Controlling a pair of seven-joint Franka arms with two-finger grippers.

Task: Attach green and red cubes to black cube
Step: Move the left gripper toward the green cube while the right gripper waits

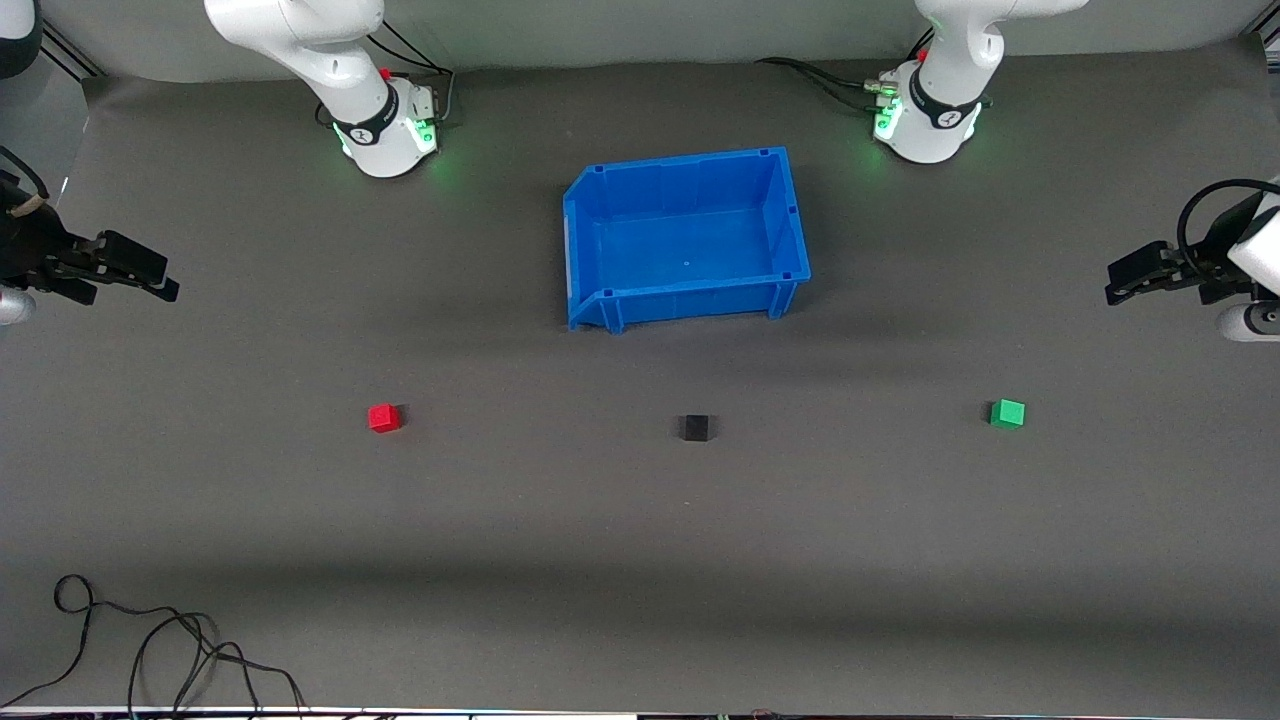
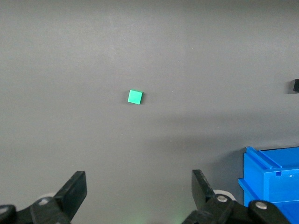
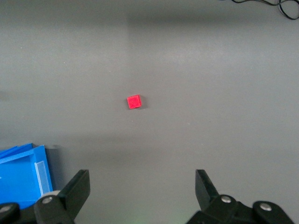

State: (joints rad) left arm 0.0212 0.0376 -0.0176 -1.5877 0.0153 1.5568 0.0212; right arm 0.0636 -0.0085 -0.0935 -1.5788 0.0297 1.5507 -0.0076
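The red cube lies on the grey table toward the right arm's end; it shows alone in the right wrist view. The black cube lies mid-table, nearer the front camera than the blue bin, and shows at the edge of the left wrist view. The green cube lies toward the left arm's end and shows in the left wrist view. My left gripper is open and empty, held up at the table's end. My right gripper is open and empty at the other end.
An empty blue bin stands mid-table between the arm bases; a corner shows in the left wrist view and in the right wrist view. Loose black cables lie at the table's near edge toward the right arm's end.
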